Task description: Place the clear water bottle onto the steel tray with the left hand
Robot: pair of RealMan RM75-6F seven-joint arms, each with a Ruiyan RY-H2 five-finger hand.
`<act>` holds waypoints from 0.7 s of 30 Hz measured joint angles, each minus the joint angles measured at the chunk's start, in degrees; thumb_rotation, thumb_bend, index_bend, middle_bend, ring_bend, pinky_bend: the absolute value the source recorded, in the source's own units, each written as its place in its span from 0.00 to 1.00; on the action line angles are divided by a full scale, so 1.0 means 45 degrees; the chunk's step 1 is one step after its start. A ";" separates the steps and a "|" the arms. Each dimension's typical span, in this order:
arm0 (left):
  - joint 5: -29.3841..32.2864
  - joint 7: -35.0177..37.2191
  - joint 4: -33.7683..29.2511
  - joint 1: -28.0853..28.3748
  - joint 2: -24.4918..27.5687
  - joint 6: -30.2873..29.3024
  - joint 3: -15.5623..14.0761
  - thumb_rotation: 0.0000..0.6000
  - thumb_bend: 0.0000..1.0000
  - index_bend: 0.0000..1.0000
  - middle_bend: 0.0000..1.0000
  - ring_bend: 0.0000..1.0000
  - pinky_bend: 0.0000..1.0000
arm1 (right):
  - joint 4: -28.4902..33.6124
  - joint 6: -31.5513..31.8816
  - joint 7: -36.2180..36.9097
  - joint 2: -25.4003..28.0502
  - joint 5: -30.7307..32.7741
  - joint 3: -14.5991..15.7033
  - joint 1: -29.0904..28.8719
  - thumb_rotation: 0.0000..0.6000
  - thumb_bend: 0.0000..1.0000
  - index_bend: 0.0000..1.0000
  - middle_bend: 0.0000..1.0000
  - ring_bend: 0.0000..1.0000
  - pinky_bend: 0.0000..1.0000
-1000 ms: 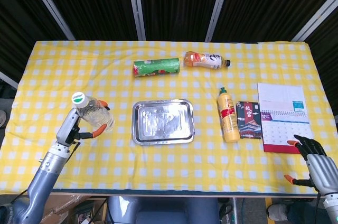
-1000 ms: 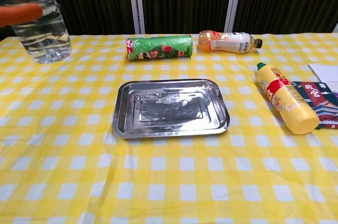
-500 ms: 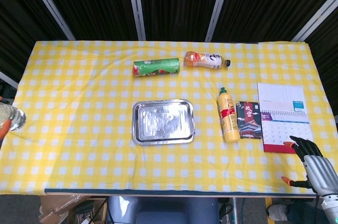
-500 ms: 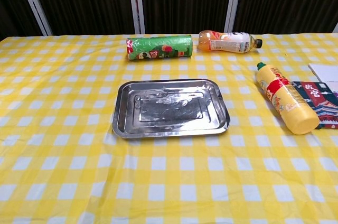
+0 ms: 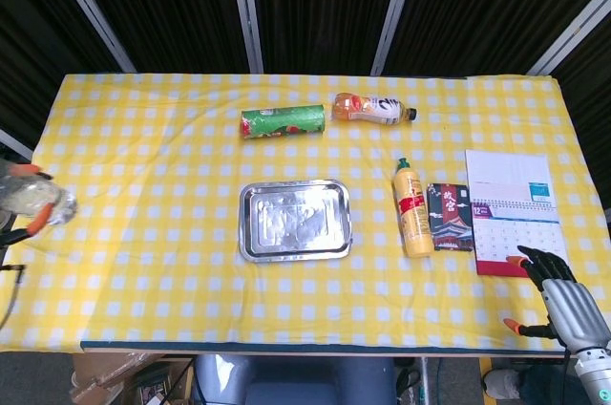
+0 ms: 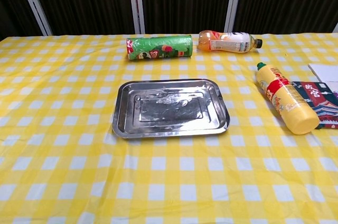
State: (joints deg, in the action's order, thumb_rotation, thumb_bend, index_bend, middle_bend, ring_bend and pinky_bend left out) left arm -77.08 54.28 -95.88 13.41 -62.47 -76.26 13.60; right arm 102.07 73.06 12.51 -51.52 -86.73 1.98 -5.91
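Observation:
The clear water bottle [image 5: 38, 199] is at the far left edge of the head view, over the table's left border, and looks tilted. My left hand [image 5: 23, 225] grips it, orange fingertips showing above and below it; most of the hand is cut off by the frame. The empty steel tray [image 5: 294, 221] [image 6: 170, 108] lies mid-table, well to the right of the bottle. My right hand [image 5: 563, 296] hovers off the table's front right corner, fingers apart, holding nothing. The chest view shows neither hand nor the bottle.
A green snack can [image 5: 284, 122] [image 6: 159, 47] and an orange drink bottle [image 5: 371, 109] [image 6: 227, 41] lie behind the tray. To its right lie a yellow bottle [image 5: 412, 208] [image 6: 285, 104], a dark booklet [image 5: 451, 217] and a calendar [image 5: 511, 211].
My left hand carried the bottle from beside the tray's left side out to the table's far left edge, leaving the chest view. The right hand drifted slightly.

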 measured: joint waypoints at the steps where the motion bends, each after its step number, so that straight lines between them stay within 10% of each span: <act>1: 0.0061 -0.0433 -0.0092 0.0313 -0.0496 0.0224 0.0034 1.00 0.51 0.55 0.57 0.33 0.40 | -0.0031 0.0011 0.0038 0.0012 0.0003 -0.0003 0.0005 1.00 0.16 0.21 0.10 0.06 0.05; 12: 0.0959 -0.6811 -0.1203 0.3525 -0.5882 0.1396 0.0755 1.00 0.51 0.55 0.57 0.33 0.39 | -0.0206 0.0207 0.0452 0.0128 -0.0240 0.0051 0.0061 1.00 0.16 0.21 0.10 0.06 0.05; 21: 0.0647 -0.6849 -0.1974 0.2964 -0.4694 0.0610 0.0862 1.00 0.51 0.55 0.57 0.33 0.39 | -0.0131 0.0345 0.0452 0.0142 -0.0319 0.0081 0.0101 1.00 0.16 0.21 0.10 0.06 0.05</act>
State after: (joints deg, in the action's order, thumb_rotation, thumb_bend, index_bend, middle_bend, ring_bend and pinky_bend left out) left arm -74.17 23.46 -104.76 26.75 -83.59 -73.51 17.48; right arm 101.48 74.61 14.54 -50.88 -88.17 2.35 -5.46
